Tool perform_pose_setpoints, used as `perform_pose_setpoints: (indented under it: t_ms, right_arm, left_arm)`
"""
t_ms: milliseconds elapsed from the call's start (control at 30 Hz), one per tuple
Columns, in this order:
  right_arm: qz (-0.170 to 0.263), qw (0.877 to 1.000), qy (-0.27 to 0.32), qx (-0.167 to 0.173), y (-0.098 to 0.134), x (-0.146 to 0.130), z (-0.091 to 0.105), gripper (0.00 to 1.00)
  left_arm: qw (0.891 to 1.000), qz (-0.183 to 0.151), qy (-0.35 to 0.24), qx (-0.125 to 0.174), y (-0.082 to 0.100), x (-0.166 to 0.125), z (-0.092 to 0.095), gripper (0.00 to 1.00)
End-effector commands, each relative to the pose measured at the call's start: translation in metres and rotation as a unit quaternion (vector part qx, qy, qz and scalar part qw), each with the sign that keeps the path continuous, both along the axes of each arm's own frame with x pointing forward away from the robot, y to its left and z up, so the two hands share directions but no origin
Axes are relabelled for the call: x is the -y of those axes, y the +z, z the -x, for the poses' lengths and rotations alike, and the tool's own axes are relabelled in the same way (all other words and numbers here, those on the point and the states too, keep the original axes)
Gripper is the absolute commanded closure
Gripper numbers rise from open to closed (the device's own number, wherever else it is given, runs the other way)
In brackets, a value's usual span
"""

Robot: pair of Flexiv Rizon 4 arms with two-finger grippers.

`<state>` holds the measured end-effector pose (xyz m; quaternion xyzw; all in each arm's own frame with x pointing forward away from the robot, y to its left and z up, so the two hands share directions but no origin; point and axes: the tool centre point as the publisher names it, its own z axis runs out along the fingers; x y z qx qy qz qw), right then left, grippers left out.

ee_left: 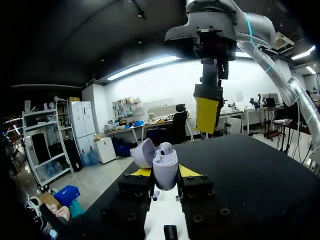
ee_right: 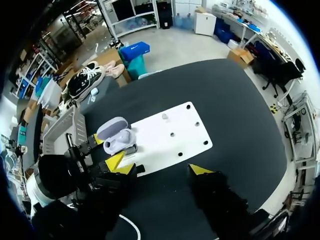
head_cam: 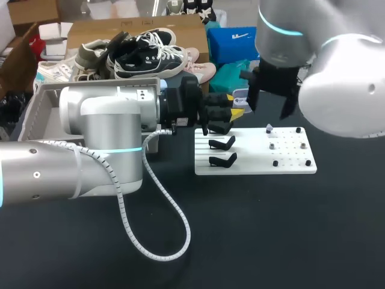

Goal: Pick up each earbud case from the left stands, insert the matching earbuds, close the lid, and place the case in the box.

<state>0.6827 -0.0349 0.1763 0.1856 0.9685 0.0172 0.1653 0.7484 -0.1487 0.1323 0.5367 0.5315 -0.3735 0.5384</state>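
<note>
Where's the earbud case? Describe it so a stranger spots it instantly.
Find the white board on the black table. At its corner, the left claw grips the earbud case. Unlike the black stands nearby, it is pale lilac, rounded, with its lid open.

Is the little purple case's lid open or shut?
Open. The case has its lid swung back to one side, and an earbud pokes out on top.

A robotics lab: the bulky silver-grey left robot arm [head_cam: 102,120] and right robot arm [head_cam: 337,90], each with a glowing blue ring, lean over a matte black table [head_cam: 271,241]. A flat white drilled fixture plate [head_cam: 258,164] carries black hook-shaped stands [head_cam: 222,143]. A white spiral-wrapped cable [head_cam: 188,235] trails across the table.
</note>
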Motion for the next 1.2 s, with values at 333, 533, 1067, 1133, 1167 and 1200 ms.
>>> perform_pose_setpoints:
  t_ms: [333, 533, 1067, 1133, 1167, 1200]
  right_arm:
    - [-0.019, 0.995, 0.078, 0.064, -0.043, 0.034, -0.006, 0.40]
    - [-0.025, 0.991, 0.121, 0.056, -0.070, 0.030, -0.024, 0.30]
    - [-0.024, 0.990, 0.137, 0.037, -0.108, 0.027, -0.065, 0.37]
    - [-0.025, 0.990, 0.137, 0.036, -0.112, 0.025, -0.069, 0.33]
    - [-0.026, 0.990, 0.137, 0.035, -0.113, 0.025, -0.071, 0.33]
    - [-0.028, 0.990, 0.135, 0.033, -0.114, 0.025, -0.072, 0.34]
  left_arm:
    - [1.000, 0.002, 0.003, 0.002, -0.001, 0.000, 0.002, 1.00]
    - [1.000, 0.002, 0.003, 0.002, -0.001, 0.000, 0.002, 1.00]
    - [1.000, 0.002, 0.003, 0.002, -0.001, 0.000, 0.002, 1.00]
    - [1.000, 0.002, 0.003, 0.002, -0.001, 0.000, 0.002, 1.00]
    - [1.000, 0.002, 0.003, 0.002, -0.001, 0.000, 0.002, 1.00]
    - [1.000, 0.002, 0.003, 0.002, -0.001, 0.000, 0.002, 1.00]
